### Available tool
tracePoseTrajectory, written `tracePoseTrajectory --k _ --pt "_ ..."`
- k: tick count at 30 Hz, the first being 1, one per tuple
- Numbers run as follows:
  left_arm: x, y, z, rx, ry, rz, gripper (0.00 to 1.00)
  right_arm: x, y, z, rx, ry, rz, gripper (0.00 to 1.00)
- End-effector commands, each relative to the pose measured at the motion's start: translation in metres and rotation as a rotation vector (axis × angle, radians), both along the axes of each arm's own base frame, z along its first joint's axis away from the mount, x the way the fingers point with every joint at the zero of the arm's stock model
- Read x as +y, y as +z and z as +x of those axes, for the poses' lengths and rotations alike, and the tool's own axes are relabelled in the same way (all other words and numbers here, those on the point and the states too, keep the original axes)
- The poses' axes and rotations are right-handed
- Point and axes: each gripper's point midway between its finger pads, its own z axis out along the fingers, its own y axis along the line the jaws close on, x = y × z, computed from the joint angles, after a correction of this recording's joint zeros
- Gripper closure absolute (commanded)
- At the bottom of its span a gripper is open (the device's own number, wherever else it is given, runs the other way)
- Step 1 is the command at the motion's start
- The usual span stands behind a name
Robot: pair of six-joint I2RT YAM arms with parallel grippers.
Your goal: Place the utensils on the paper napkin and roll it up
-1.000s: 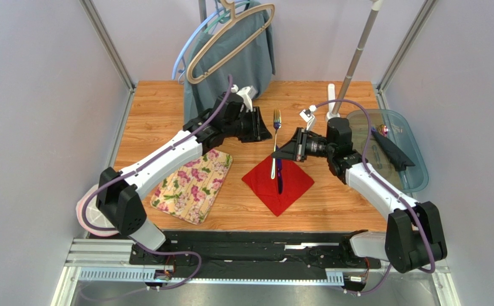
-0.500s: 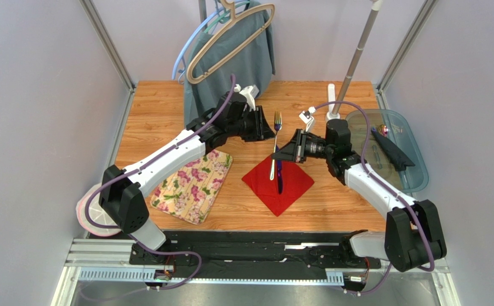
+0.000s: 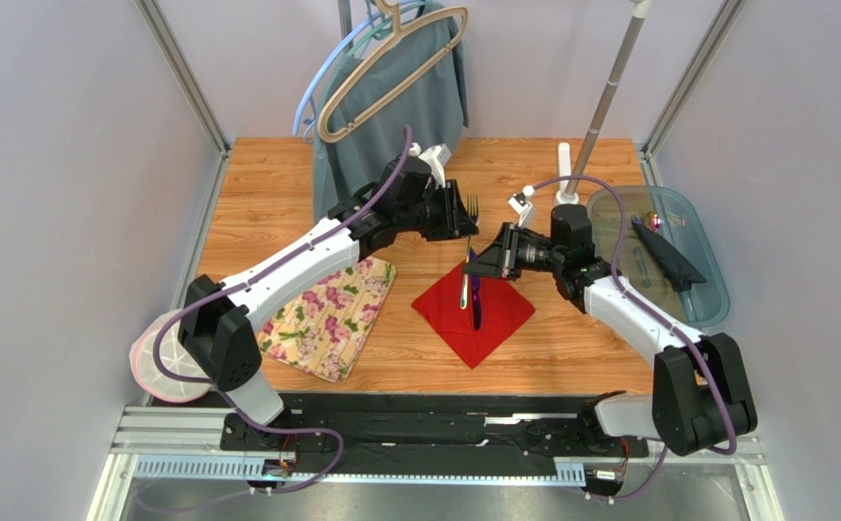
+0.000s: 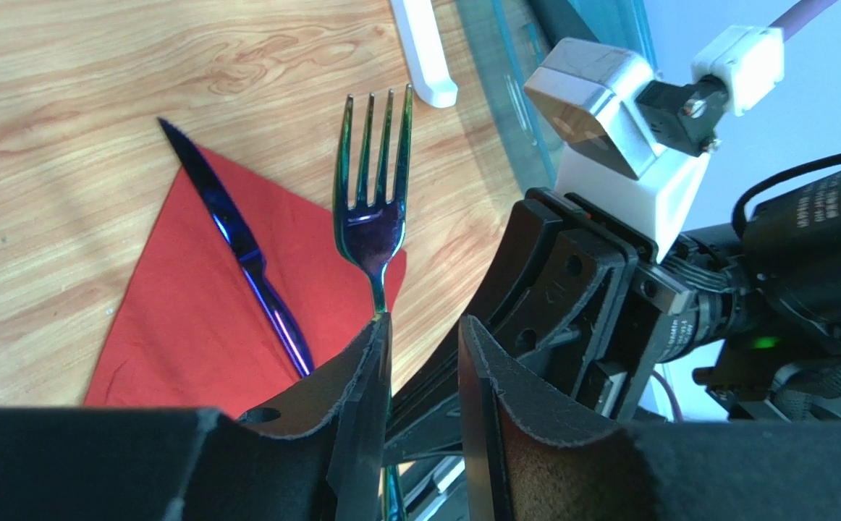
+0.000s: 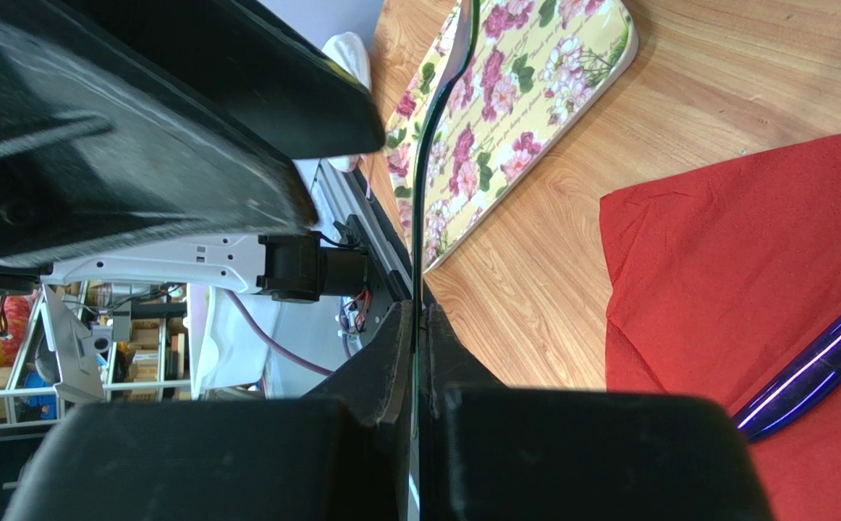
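My left gripper (image 4: pixel 423 326) has moved up to fork (image 4: pixel 372 223), jaws part-open astride handle | my right gripper (image 5: pixel 418 313) clamps fork.

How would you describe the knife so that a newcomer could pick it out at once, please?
On the wooden table, look for the red napkin lying as a diamond near the middle. The knife lies flat on that sheet, slim and dark blue-purple. Unlike the fork, which the right arm's fingers hold above the napkin, it has a blade and no prongs.
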Motion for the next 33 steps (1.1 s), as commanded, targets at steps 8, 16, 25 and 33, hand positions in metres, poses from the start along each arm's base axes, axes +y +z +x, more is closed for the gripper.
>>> tracePoseTrajectory --k 8,16,25,33 --pt "-0.003 -0.004 0.006 -0.019 0.039 0.053 0.65 0.001 0.013 0.005 -0.069 0.0 -0.001 1.0" --pt "-0.004 -0.01 0.008 -0.022 0.051 0.087 0.71 0.001 0.011 0.006 -0.068 -0.003 -0.007 1.0" --pt "-0.012 -0.011 0.009 -0.004 0.038 0.065 0.86 0.001 0.01 0.005 -0.065 0.001 -0.011 1.0" --pt "-0.006 -0.041 0.011 0.075 0.097 0.115 1.0 -0.017 0.007 0.02 -0.072 -0.052 -0.089 0.46"
